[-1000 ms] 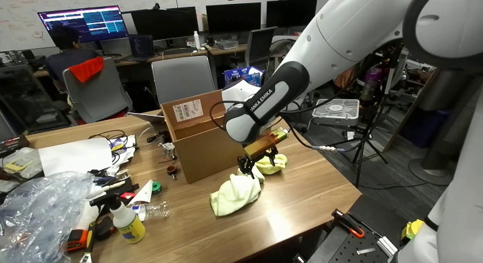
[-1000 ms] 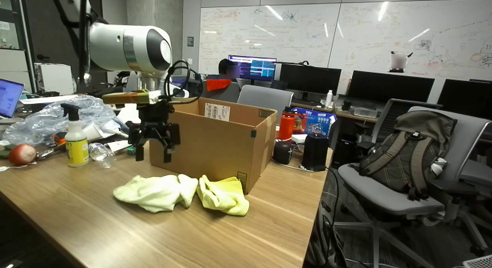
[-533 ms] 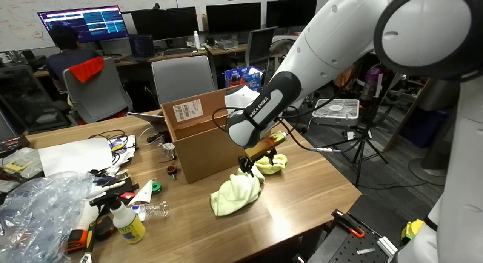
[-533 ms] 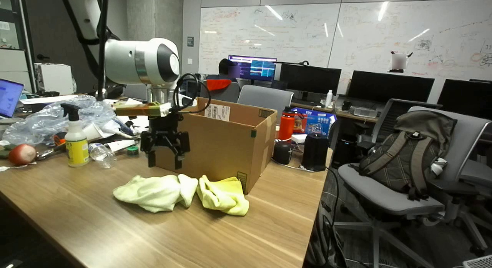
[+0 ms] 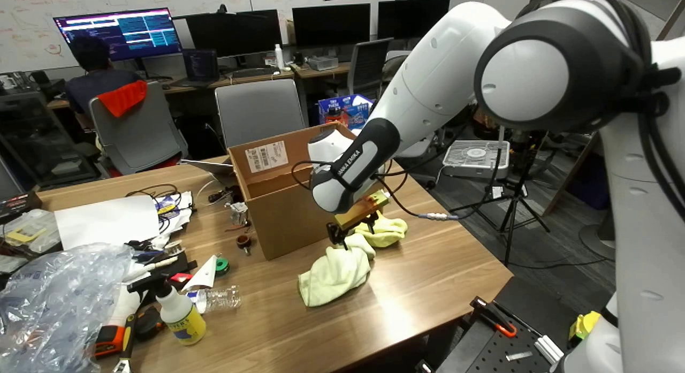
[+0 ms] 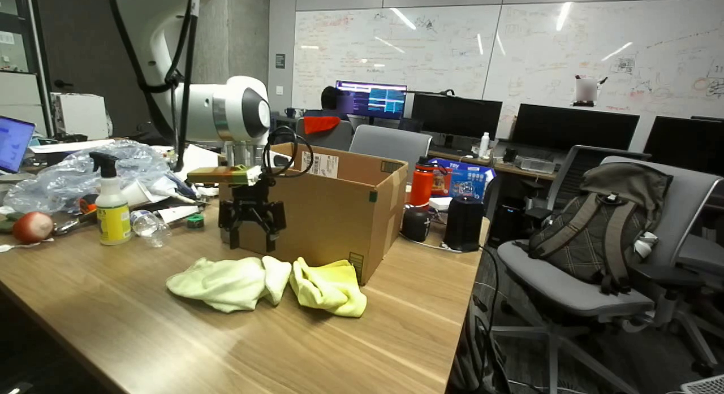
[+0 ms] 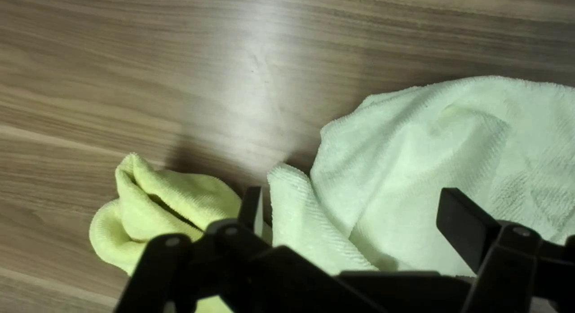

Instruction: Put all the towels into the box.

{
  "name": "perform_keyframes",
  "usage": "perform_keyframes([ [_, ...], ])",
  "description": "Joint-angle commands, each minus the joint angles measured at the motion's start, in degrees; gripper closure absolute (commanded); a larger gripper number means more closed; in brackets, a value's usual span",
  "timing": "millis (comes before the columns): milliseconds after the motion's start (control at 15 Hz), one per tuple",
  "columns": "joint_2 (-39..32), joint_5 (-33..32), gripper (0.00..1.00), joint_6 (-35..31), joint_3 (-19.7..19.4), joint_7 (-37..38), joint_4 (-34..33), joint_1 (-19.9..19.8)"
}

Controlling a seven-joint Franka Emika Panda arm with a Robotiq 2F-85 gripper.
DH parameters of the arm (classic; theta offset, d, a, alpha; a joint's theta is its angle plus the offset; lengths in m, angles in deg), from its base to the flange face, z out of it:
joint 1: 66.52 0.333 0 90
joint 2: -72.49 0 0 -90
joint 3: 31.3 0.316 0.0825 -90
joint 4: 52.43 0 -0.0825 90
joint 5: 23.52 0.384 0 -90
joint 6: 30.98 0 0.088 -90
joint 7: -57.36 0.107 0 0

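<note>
Spread wide w/ nothing held, the end effector [image 6: 252,247] hangs over the pale towel [image 6: 229,285], which lies w/ the bright-yellow towel [image 6: 332,289] just beside it on the counter [image 6: 339,354], outside the box [image 6: 317,219]. Prob. the pre-grasp step; next move likely calls for lowering & pinching.

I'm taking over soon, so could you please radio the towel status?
Gripper open, empty, near pale towel. Yellow towel alongside; both on table, outside box. Nothing seen between gripper and towels.

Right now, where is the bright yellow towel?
In an exterior view, the bright yellow towel lies on the table, just to the right of the paler towel and in front of the cardboard box.
</note>
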Motion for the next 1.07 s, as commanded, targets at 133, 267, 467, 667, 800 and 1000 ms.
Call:
perform_keyframes([
  [133, -6.2, -0.6, 0.0, -0.65, -1.72, -0.2, -6.9, 1.38],
  [267, -8.18, -0.74, 0.0, -1.59, -2.25, -0.21, -8.25, 1.5],
  [467, -10.58, -0.1, 0.0, -3.03, -2.62, -0.44, -9.74, 1.41],
  [667, -12.42, 0.41, 0.0, -4.31, -2.85, -0.67, -10.53, 1.37],
  [800, -13.22, 0.67, 0.0, -4.86, -2.96, -0.76, -10.79, 1.33],
  [1000, -13.81, 0.96, 0.0, -5.68, -3.16, -0.66, -10.54, 1.31],
])
